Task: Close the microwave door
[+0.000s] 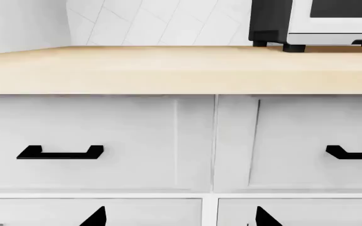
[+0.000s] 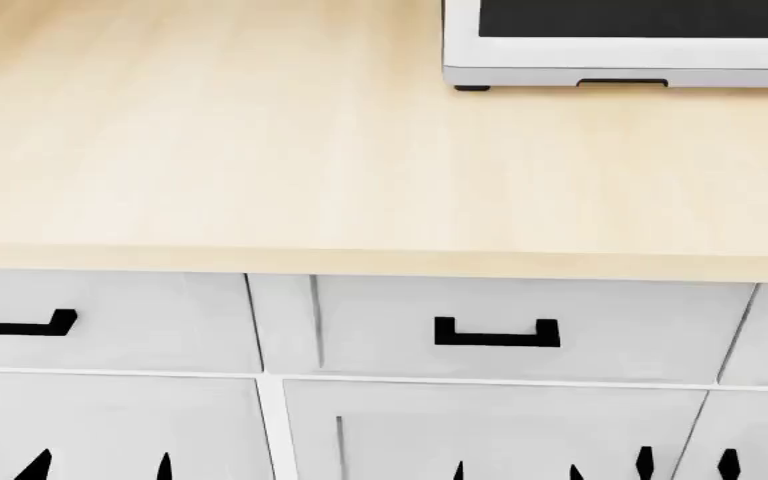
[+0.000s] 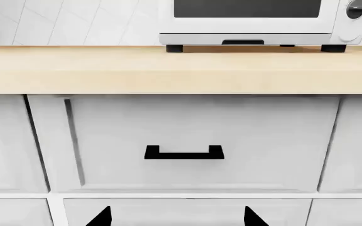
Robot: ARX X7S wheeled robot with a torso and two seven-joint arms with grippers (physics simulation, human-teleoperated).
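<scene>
The microwave point(image 3: 256, 21) is sitting toward the table's point(image 2: 291, 170) far right edge, its door position unreadable, while both hands are hanging low before the drawers, fingertips apart and clear of everything, so the closing seems not yet begun.

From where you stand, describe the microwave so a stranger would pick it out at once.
Find the long pale wooden countertop over white drawers with black handles. At its back right stands the microwave: a white box with a dark window, and a black knob at its window's side.
</scene>
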